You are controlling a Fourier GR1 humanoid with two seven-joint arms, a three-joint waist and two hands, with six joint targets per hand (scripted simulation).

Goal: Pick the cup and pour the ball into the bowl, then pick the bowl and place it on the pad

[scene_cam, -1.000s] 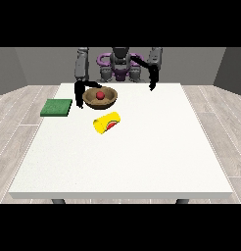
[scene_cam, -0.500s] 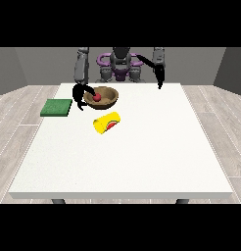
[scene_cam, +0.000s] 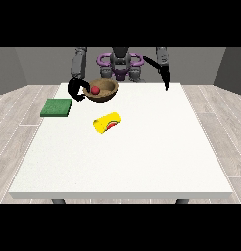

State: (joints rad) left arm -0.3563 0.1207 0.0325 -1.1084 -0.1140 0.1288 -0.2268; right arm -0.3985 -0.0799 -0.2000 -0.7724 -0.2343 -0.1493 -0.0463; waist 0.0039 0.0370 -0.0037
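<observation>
- Since a second ago, bowl (scene_cam: 103, 90) has tipped, its left side raised; hand at the view's right (scene_cam: 165, 78) has swung outward and now hangs higher, near the table's far right corner.
- Bowl: brown, wooden-looking, close to the table's far edge, left of centre; red ball (scene_cam: 95, 90) sits inside.
- Hand at the view's left (scene_cam: 75, 89): fingers curled round the bowl's left rim.
- Cup (scene_cam: 107, 122): yellow, lying on its side, nearer the middle, apart from the bowl.
- Pad (scene_cam: 57, 107): green, flat, at the table's left edge, well apart from the bowl.
- Table (scene_cam: 142, 162): white; near half and right side open.
- Hand at the view's right: fingers straight, pointing down, holding nothing.
</observation>
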